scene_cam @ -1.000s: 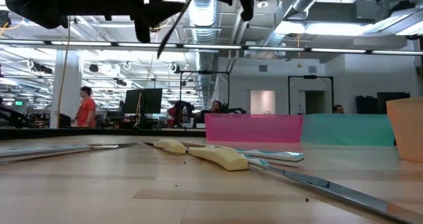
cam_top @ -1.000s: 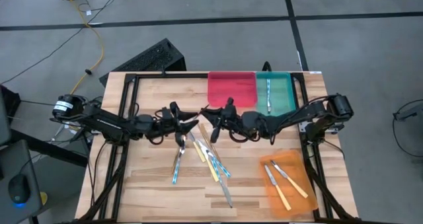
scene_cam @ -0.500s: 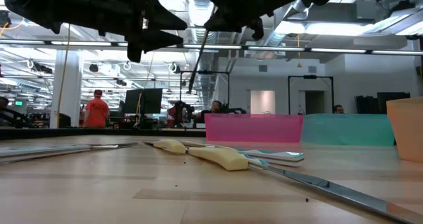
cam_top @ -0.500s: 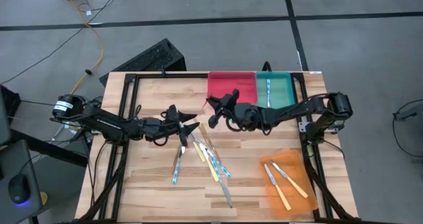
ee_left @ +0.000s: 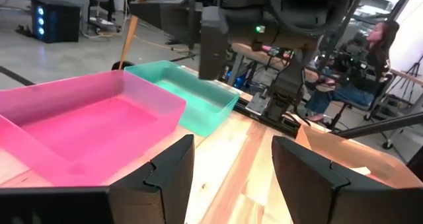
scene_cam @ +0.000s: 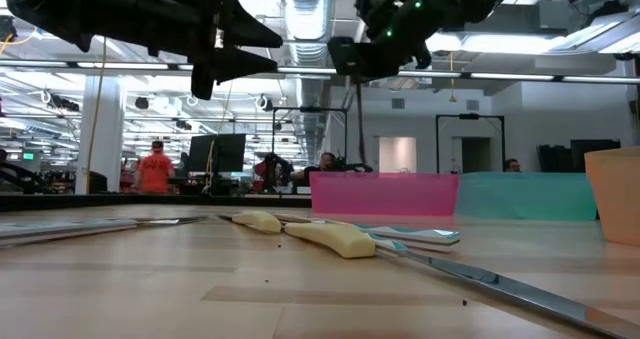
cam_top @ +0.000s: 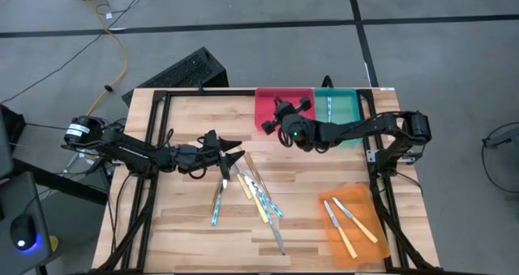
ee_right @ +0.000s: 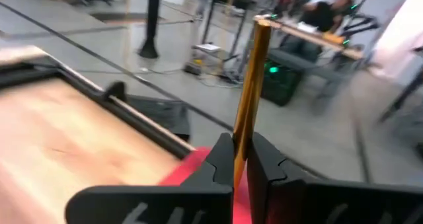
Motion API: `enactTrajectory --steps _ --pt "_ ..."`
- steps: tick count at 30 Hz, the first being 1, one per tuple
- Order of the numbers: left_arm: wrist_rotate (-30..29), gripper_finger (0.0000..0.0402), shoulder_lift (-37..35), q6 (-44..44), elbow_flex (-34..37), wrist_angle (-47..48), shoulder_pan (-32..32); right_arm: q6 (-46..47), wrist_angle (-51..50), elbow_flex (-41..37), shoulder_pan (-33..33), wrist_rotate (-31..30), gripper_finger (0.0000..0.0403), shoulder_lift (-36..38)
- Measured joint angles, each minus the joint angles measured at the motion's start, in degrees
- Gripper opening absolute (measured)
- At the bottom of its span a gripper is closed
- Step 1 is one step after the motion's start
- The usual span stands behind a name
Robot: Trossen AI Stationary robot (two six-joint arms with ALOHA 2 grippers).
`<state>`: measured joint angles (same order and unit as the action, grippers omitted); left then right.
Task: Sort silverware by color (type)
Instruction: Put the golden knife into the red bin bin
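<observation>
right gripper [cam_top: 283,122] clamped on stick [ee_right: 250,85], upright | hung over red tray [cam_top: 272,105] | left gripper [cam_top: 233,154] spread, empty, over pile

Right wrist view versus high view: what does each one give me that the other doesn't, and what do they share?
Only the right wrist view shows the right gripper shut on a wooden stick that stands up from its fingers.

Only the high view shows the left gripper open over the loose silverware pile, the teal tray and two yellow-handled knives in the orange tray.

Both show the red tray under the right gripper.
</observation>
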<state>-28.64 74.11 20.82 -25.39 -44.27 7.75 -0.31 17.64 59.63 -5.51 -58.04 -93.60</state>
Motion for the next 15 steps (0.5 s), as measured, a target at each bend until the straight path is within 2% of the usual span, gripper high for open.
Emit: enactTrajectory --steps 3,6,10,15 --pt "-0.01 0.0185 0.00 0.04 0.00 -0.02 0.00 -0.56 -4.11 1.87 -1.31 -0.76 0.0022 -0.01" --pt "-0.02 0.0185 0.00 0.91 0.00 -0.02 0.00 4.64 -15.32 6.98 -3.46 -0.31 0.0022 -2.11" --pt "-0.04 0.0185 0.00 2.23 0.00 0.17 0.00 10.10 -34.55 16.12 -6.42 0.29 0.0022 -8.16" --pt "-0.03 0.0185 0.02 2.47 0.00 0.27 0.00 10.46 -50.62 28.66 -8.43 2.43 0.0022 -17.17"
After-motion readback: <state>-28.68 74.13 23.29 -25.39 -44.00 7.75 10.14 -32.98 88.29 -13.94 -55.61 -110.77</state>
